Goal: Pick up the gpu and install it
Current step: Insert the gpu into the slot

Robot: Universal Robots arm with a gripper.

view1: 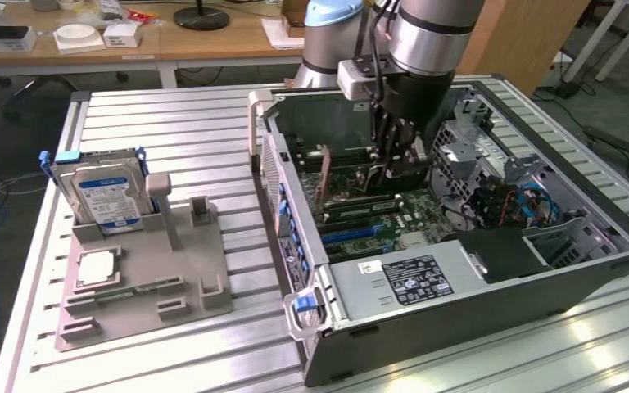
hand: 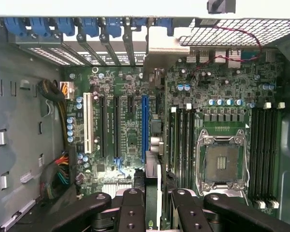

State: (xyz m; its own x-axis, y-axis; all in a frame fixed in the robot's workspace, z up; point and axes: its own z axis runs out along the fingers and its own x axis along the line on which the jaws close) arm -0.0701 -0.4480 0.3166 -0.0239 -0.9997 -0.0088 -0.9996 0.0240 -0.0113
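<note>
- slatted metal table (view1: 183, 131): carrying everything below.
- open computer case (view1: 490, 327): lying on its side at the exterior view's right, with its interior facing up.
- robot arm (view1: 429, 33): reaching down from above into the middle of the case.
- grey fixture tray (view1: 183, 270): sitting on the table at the exterior view's left, well apart from the case.
- power supply (view1: 402, 282): lying at the near end of the case, showing its labelled face.
- motherboard (hand: 130, 125): lying flat on the case floor, directly under the wrist camera.
- hard drive (view1: 101, 192): standing upright in the far end of the tray, showing a blue-and-white label.
- gripper (hand: 157, 193): hanging low inside the case just over the board. its fingers (hand: 133, 203) are pressing in from both sides on a thin card between them, clamped on the gpu as far as this edge-on view allows.
- gpu (hand: 152, 179): standing on edge between the fingers, running alongside the blue slot and just beside it. whether it is touching the board cannot be told.
- blue slot (hand: 145, 125): running lengthwise on the board, between the black slots and the memory sticks (hand: 181, 140).
- processor socket (hand: 221, 162): sitting open beside the memory sticks.
- small square chip (view1: 96, 268): lying flat in the tray, near the hard drive.
</note>
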